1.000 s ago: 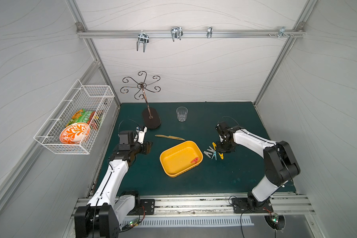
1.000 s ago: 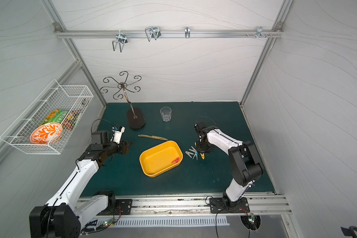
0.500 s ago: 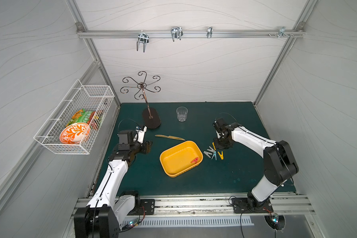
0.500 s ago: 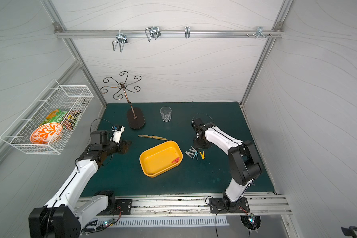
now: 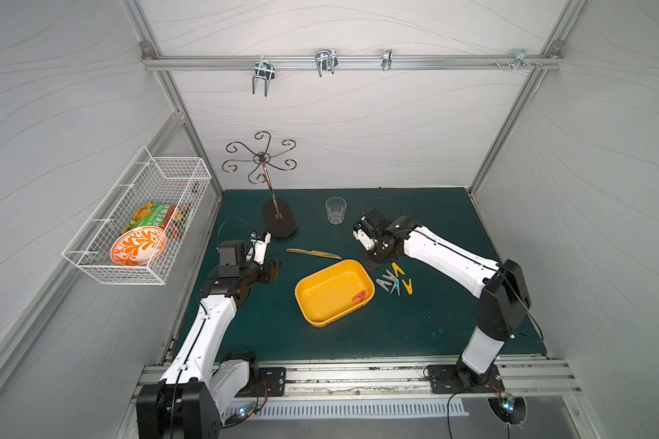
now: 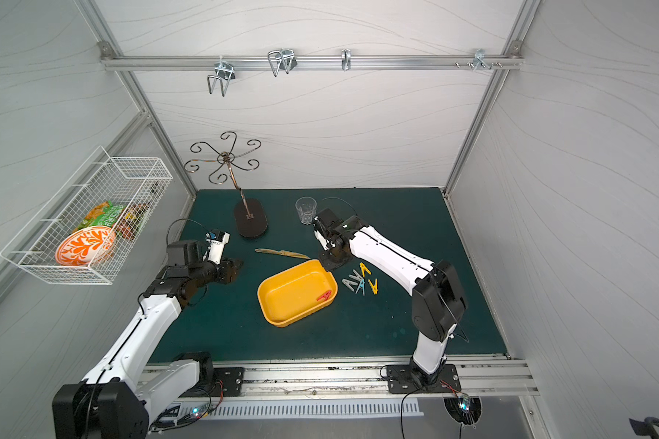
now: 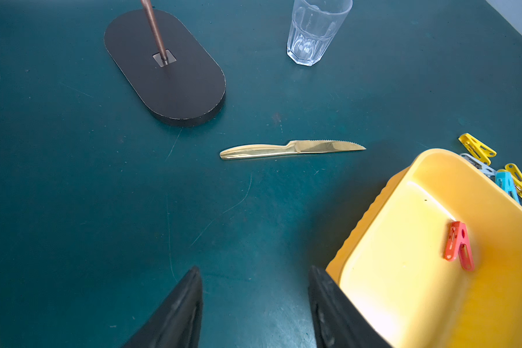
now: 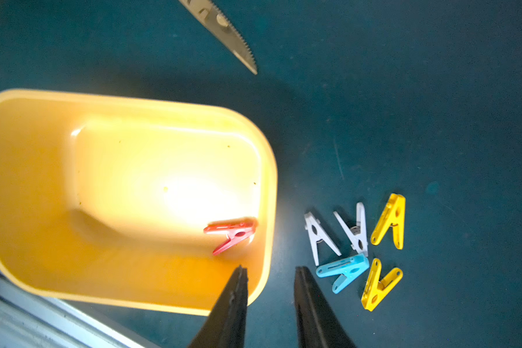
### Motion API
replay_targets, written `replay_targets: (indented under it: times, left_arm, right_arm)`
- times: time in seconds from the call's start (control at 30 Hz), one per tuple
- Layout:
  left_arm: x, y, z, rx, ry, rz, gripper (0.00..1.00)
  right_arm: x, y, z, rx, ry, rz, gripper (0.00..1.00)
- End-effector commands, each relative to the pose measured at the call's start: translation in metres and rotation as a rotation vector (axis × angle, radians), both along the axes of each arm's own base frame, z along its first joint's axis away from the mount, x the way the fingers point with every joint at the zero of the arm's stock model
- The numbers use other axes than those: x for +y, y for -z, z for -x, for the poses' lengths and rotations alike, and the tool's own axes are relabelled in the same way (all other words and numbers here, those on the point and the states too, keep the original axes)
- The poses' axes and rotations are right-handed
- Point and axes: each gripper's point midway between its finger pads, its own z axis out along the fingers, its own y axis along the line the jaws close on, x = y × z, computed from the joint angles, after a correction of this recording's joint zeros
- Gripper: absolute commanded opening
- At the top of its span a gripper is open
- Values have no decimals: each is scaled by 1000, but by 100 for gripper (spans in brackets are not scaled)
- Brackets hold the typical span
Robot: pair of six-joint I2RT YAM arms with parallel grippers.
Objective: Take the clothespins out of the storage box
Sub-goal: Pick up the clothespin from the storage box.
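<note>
The yellow storage box [image 5: 326, 300] sits mid-mat, and one red clothespin [image 5: 359, 295] lies inside by its right wall. In the right wrist view that red clothespin [image 8: 231, 233] is just ahead of my fingertips. Several clothespins [image 5: 394, 281], grey, yellow and light blue, lie bunched on the mat right of the box. My right gripper [image 8: 270, 267] hovers open and empty over the box's far right corner [image 5: 371, 259]. My left gripper [image 7: 253, 268] stands open and empty over bare mat left of the box [image 5: 273, 270].
A tan knife [image 5: 312, 253] lies just behind the box. A drinking glass [image 5: 335, 210] and a scrolled metal stand on a dark oval base [image 5: 279, 219] stand further back. A white wire basket [image 5: 137, 228] hangs on the left wall.
My right gripper has drawn back from the bunch of clothespins toward the box's far right corner, and its jaws have spread apart. The left arm has stayed still.
</note>
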Motion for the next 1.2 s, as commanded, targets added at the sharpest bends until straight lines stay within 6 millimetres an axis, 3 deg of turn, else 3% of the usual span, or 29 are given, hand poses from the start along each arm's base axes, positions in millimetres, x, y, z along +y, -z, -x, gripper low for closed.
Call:
replay_targets:
  times: [0.0,0.13,0.23,0.37,0.53,0.73,0.9,1.17]
  left_arm:
    - [0,-12,-7,-61,-7,9,60]
    - [0,-10,-7,-63,-9,10,60]
    - [1,-10,-7,-65,-7,6,60]
    - [1,-11,-5,-70,-3,1,60]
    - [0,-12,-4,-70,5,-5,60]
    - [2,-11,-4,-64,-10,-2,60]
    - [1,-9,-4,-54,-11,4,60]
    - [2,-7,-6,-54,-14,0,60]
  right_arm:
    - [12,5,35,81,-232,6,33]
    - [29,8,73,113,-558,-50,36]
    - [32,14,81,104,-716,-57,37]
    - [32,23,74,47,-884,-17,40]
    - [33,29,59,31,-965,-26,43]
    - [15,46,52,91,-1076,-3,42]
    - [12,58,55,116,-1120,-36,41]
    - [3,88,45,93,-1113,76,41]
